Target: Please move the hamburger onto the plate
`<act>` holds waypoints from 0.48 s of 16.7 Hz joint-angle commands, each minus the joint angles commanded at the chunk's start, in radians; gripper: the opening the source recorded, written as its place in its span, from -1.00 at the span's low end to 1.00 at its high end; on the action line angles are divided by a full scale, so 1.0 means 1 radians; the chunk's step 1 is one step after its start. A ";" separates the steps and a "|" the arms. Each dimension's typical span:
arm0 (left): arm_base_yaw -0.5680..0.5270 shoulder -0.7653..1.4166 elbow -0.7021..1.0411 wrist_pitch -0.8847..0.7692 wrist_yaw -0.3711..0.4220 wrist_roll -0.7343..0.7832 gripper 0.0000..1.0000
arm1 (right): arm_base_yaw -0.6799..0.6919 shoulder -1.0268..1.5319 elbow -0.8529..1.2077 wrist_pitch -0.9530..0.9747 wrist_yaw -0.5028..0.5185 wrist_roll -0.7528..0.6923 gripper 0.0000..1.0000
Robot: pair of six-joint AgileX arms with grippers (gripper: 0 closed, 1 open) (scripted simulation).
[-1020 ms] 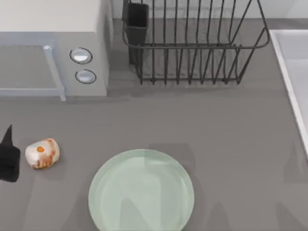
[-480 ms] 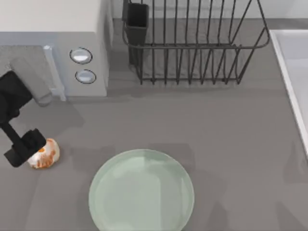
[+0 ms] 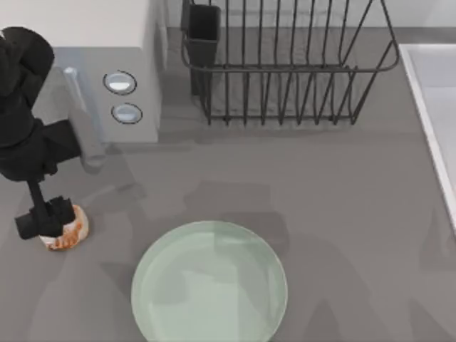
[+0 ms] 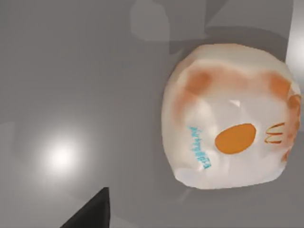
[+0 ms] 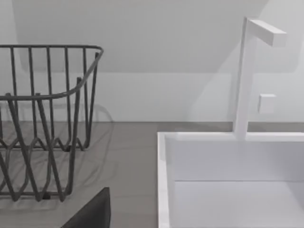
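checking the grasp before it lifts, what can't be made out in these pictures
- Left gripper, top view: it sits over the hamburger, so finger state and contact are hidden.
- Hamburger, left wrist view: whole within the frame, but only one dark fingertip corner shows.
- Plate, top view: its near rim is cut by the bottom edge.
- Right gripper, right wrist view: only a dark corner shows.

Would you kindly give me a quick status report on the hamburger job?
Left gripper over the hamburger, grasp unconfirmed. Hamburger on table, left of the plate. Path to plate unobstructed.
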 joint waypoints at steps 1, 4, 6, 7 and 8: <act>0.000 0.008 0.007 -0.007 0.000 0.005 1.00 | 0.000 0.000 0.000 0.000 0.000 0.000 1.00; 0.000 0.008 0.007 -0.007 0.000 0.005 1.00 | 0.000 0.000 0.000 0.000 0.000 0.000 1.00; 0.002 0.006 0.002 -0.002 0.000 0.002 1.00 | 0.000 0.000 0.000 0.000 0.000 0.000 1.00; -0.008 0.010 -0.007 0.011 0.000 -0.005 1.00 | 0.000 0.000 0.000 0.000 0.000 0.000 1.00; -0.021 0.016 -0.022 0.032 0.000 -0.015 1.00 | 0.000 0.000 0.000 0.000 0.000 0.000 1.00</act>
